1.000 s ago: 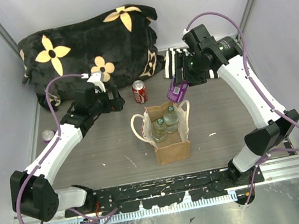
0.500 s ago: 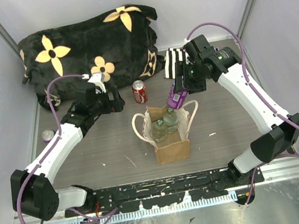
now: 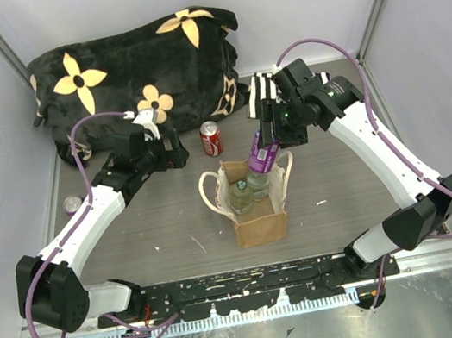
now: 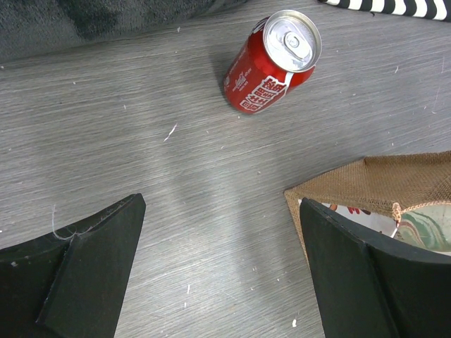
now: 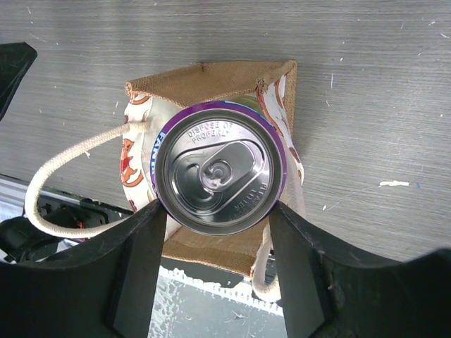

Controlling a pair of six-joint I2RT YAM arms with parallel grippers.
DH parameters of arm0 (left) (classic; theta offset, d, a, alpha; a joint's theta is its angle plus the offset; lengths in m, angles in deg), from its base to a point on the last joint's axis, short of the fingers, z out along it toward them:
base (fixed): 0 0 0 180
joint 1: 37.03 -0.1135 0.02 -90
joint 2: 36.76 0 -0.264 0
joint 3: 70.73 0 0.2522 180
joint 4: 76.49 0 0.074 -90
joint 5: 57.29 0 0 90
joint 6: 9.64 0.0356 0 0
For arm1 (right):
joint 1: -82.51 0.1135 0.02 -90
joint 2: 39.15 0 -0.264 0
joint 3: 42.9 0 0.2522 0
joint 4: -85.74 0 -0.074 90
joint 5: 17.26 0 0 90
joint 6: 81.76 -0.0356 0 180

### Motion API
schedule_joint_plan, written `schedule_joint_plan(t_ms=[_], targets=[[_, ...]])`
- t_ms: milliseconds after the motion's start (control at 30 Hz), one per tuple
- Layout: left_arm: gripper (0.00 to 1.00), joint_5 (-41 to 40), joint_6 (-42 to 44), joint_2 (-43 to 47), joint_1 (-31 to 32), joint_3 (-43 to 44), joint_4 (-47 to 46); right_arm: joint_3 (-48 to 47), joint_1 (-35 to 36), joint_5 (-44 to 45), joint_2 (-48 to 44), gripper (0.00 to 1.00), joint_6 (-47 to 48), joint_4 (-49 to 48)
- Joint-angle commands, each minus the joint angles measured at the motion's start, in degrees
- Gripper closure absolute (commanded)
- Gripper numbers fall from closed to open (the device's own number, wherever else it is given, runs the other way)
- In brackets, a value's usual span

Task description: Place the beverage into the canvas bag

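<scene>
The left fingers (image 4: 84, 260) hang spread and empty near a red can (image 4: 271, 63) on the tabletop (image 4: 141, 141). The canvas bag (image 3: 261, 226) apparently holds two bottles (image 3: 240, 188). The right fingers (image 5: 137, 267) grip the purple can (image 5: 220, 167) over its mouth, with lowering and release still to do.

Silver-topped purple can (image 5: 220, 167) held over mouth of open, upright tan canvas bag (image 3: 261, 228), cream handles splayed

Black plush blanket (image 3: 133, 63) with yellow flowers lies at the table's (image 3: 157, 225) far edge, striped cloth (image 3: 257, 98) beside it
</scene>
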Motion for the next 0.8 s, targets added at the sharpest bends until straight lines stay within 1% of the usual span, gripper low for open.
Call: schedule_joint_plan(t_ms=[0,400,767], targets=[[0.02,0.4,-0.1,0.1,-0.2,1.6,-0.3,-3.9,1.7,-0.3,-3.2,0.99,-1.2,-2.1],[0.02,0.6,-0.4,-0.1,-0.2,2.0,-0.2,0.6,7.5,1.8,-6.7,0.99,-4.3,-1.7],[0.02,1.0,-0.8,-0.2,-0.2,2.4,0.0,6.2,8.3,2.3,-8.9,0.99,-4.9,-2.8]])
